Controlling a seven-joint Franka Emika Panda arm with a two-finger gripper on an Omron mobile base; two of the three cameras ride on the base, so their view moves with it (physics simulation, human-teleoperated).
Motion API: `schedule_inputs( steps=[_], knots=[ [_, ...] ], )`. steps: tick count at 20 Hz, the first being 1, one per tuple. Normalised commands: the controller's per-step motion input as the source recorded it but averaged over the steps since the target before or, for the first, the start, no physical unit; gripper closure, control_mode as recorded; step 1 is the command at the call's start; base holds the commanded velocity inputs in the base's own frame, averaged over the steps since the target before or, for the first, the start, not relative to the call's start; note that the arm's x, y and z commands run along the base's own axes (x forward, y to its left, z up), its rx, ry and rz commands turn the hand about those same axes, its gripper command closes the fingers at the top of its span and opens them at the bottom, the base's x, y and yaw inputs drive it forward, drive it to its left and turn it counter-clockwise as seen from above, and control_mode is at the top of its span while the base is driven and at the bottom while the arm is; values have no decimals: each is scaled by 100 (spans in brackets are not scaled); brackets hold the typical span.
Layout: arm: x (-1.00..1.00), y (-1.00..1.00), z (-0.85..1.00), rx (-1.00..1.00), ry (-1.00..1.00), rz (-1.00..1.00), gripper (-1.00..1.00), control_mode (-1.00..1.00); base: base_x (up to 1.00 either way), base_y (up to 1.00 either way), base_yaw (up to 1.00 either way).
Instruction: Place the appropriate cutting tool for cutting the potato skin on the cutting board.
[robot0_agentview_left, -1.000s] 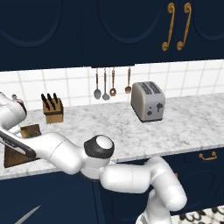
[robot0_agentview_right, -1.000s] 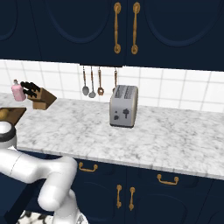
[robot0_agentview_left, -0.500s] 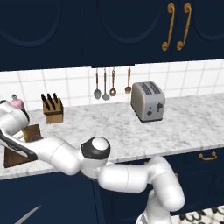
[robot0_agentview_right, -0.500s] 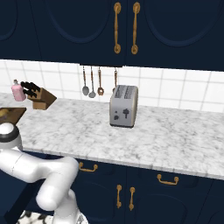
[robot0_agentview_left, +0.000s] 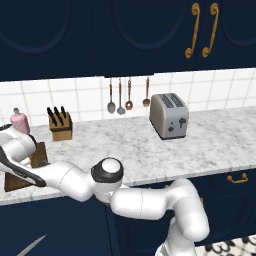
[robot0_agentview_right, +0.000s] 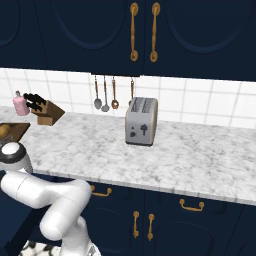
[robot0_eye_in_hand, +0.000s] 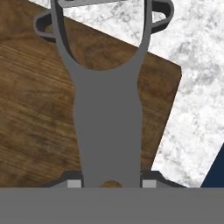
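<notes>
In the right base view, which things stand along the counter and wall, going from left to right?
Potato on the cutting board → pink bottle → knife block → hanging utensils → toaster.

We see the cutting tool (robot0_eye_in_hand: 107, 118), a flat grey metal peeler with a forked head, pointing away from the camera over the cutting board (robot0_eye_in_hand: 35, 113). The board is dark brown wood, lying flat on the marble counter. The potato (robot0_agentview_right: 4, 131), a small yellowish ball, rests on the board.
</notes>
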Motion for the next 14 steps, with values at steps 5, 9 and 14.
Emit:
schedule_inputs(
  steps=[5,9,14],
  knots=[
    [-5,-2,-3,0,-1,0,-100,-100,0,0,0],
    [-14,-30,22,4,-1,0,-100,-100,0,0,0],
    [-24,-54,17,13,-5,-4,-100,-100,0,0,0]
  ],
)
